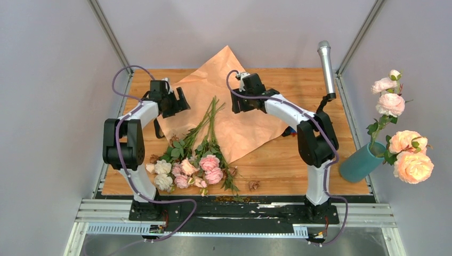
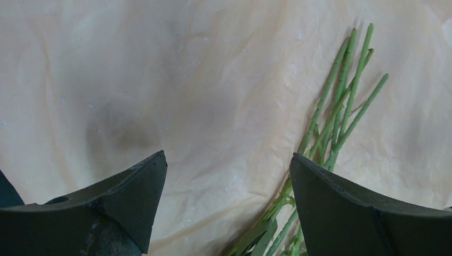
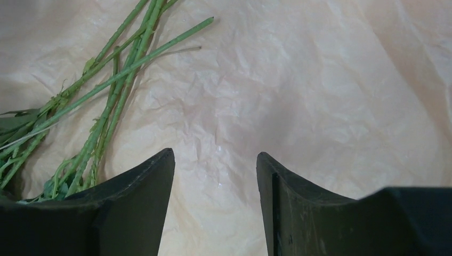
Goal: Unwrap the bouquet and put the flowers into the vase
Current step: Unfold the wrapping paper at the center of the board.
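Here the left tool [image 2: 228,160] gapes wide and empty above the spread paper [image 1: 234,117], and the right tool [image 3: 215,157] is likewise apart. Between them lie the flowers [image 1: 209,162], their blooms cut off in the wrist views. The vase [image 1: 360,162] leans at the table's [image 1: 298,160] right edge, its mouth hidden by leaves [image 1: 376,128]

Left gripper [image 2: 226,160] hangs open over crumpled tan paper [image 2: 160,80]
Its two dark fingers [image 2: 128,197] stand wide apart at the bottom edge with nothing between them. A bunch of cut green flower stems [image 2: 341,101] lies on the sheet at right, ends fanned toward the top, running down past the finger on that side.
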